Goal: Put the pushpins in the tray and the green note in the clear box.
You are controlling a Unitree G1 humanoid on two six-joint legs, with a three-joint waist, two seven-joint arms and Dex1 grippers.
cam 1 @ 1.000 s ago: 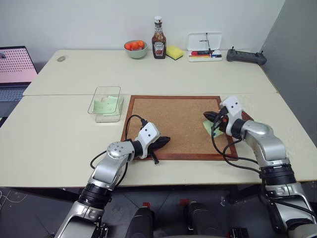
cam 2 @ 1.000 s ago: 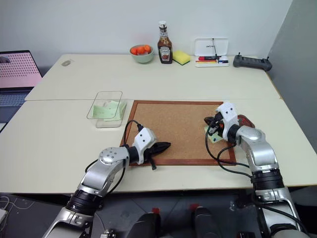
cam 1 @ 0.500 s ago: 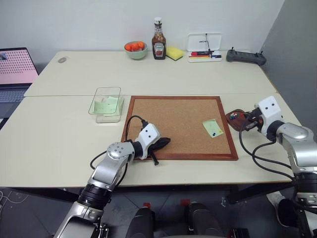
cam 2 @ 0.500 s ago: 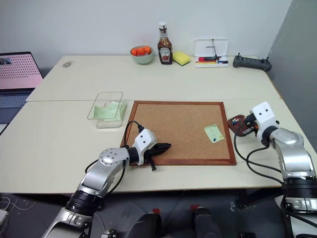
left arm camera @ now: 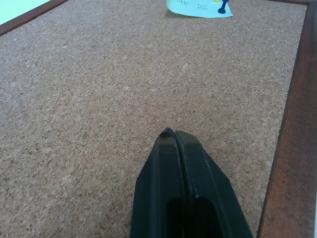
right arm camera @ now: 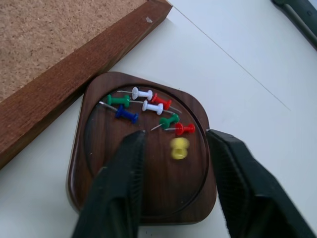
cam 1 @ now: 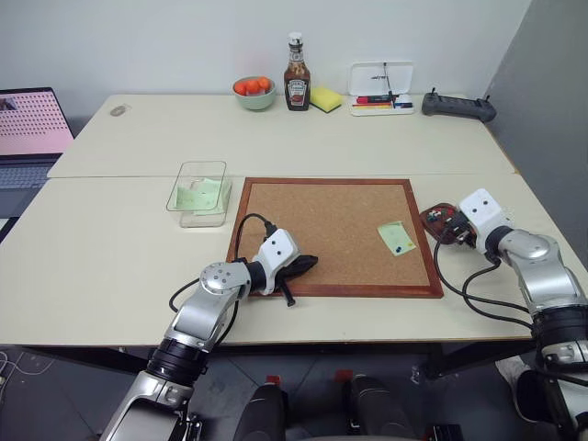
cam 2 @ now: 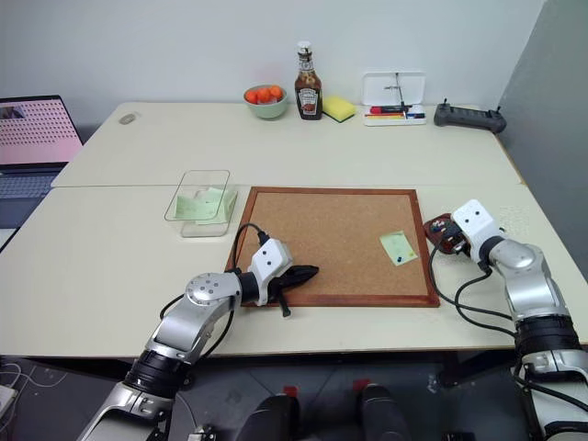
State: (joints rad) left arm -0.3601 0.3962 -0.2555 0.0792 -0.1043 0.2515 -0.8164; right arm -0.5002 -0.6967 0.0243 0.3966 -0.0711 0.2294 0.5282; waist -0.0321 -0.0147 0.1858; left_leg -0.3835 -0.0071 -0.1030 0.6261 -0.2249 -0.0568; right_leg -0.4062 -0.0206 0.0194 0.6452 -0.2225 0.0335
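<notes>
The green note lies on the cork board near its right edge, with a blue pushpin stuck in it. Just off the board's right side sits the tray, dark brown, holding several pushpins. My right gripper hangs open over the tray, and a blurred yellow pushpin shows between its fingers, free of them. My left gripper is shut and empty, low over the board's front edge. The clear box stands left of the board with pale-green slips inside.
Along the back of the table stand a green bowl of orange fruit, a ketchup bottle, a yellow sponge, a white case with markers and a dark controller. A laptop sits far left.
My right gripper left the green note on the board, swung right to the tray and opened, releasing a yellow pushpin over it. The left arm stayed still.
</notes>
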